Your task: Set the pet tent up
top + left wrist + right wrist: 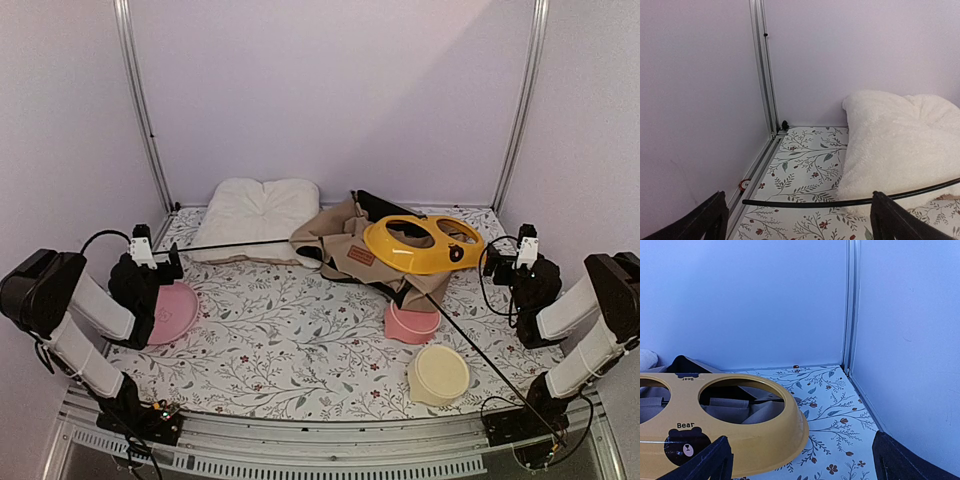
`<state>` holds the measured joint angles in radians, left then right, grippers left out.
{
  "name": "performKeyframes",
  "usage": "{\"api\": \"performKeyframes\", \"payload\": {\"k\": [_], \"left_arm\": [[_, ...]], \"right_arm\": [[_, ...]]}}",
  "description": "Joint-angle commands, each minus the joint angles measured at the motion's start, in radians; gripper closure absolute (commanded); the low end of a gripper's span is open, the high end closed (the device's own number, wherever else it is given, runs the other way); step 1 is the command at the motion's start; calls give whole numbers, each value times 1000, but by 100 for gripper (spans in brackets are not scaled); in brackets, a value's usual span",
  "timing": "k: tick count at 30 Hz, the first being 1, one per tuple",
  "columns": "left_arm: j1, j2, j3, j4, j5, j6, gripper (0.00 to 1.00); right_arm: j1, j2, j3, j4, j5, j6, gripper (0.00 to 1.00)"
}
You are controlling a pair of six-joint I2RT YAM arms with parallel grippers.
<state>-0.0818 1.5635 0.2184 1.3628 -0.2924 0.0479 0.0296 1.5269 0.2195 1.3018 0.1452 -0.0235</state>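
The pet tent [345,245] lies collapsed as crumpled tan fabric at the back middle of the table, with a brown label patch [361,257]. A yellow two-hole bowl stand [422,243] rests on top of it. One thin black pole [235,244] runs left from the fabric over the cushion toward my left gripper [157,258]; its end shows in the left wrist view [805,203], between the open fingers. Another pole [485,358] runs to the front right. My right gripper [510,262] is open and empty, right of the stand [715,425].
A cream cushion [258,218] lies at the back left and shows in the left wrist view [900,145]. A pink bowl [172,312] sits by the left arm. A pink cup [412,322] and a cream bowl [438,374] stand front right. Enclosure walls and metal posts surround the table.
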Motion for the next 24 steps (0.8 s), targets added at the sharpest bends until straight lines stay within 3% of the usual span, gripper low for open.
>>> {"api": "performKeyframes", "payload": {"k": [1,9,11,14,17,20,24], "left_arm": [[7,-5,8,-5,2,-6,0],[1,-17,4,0,3,6,0],[-6,-71,16,-67,12,17,0],[-42,-206,118,-332,23,44,0],[-61,-314,233,-641,75,-57,0],[-93,-405,299,-802,172,-117,0],[-185,-520,374,-987,207,-110,1]], "right_arm": [[-6,9,12,12,2,4,1],[-6,8,12,10,2,4,1],[-6,9,12,10,2,5,1],[-6,7,11,13,4,4,1],[-4,5,6,24,16,2,1],[15,-47,4,-9,65,0,1],[102,-178,75,-212,164,-61,1]]}}
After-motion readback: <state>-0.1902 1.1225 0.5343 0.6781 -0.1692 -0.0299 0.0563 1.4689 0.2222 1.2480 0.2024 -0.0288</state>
